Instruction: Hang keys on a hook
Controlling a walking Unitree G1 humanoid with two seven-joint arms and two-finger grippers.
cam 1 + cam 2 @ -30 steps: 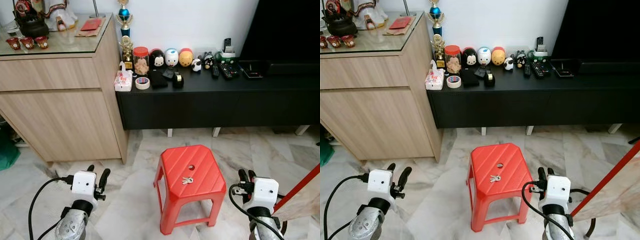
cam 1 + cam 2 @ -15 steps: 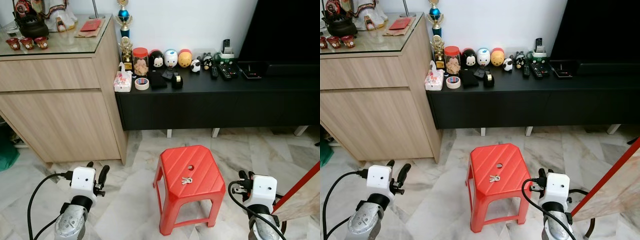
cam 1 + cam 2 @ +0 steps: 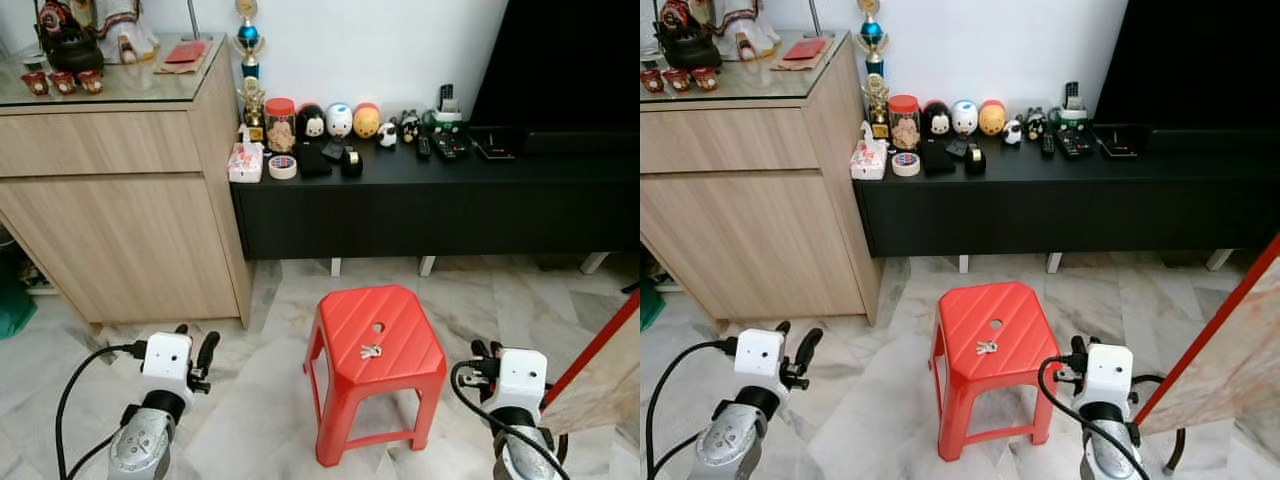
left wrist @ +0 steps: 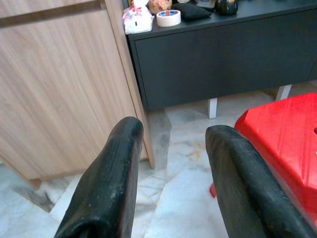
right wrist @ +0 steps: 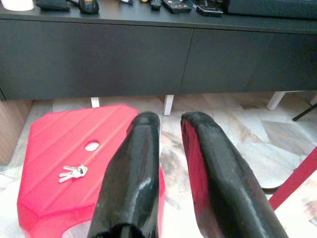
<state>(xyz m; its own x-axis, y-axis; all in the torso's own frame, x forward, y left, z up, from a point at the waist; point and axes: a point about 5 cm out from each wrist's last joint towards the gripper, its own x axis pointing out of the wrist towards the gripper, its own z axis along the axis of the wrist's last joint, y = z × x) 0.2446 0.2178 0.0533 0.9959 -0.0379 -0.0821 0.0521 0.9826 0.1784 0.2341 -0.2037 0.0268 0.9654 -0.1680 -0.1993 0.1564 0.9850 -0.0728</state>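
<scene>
A small bunch of silver metal keys is seen lying flat atop the red plastic stool, beside its centre hole. Light, loose, likely slippery; best pinched at the ring. Left pincer is held apart, right pincer narrowly parted, both empty, flanking the stool.

Two silver metal arms, rounded forearm housings. White boxy camera module on each wrist, small dark lens dot on face. Left gripper: two long black fingers, thick, rounded tips, scuffed matte surface. Right gripper: same black fingers, slight gloss along inner edges. Black cable loops out from behind each white module, curving back to arm.
</scene>
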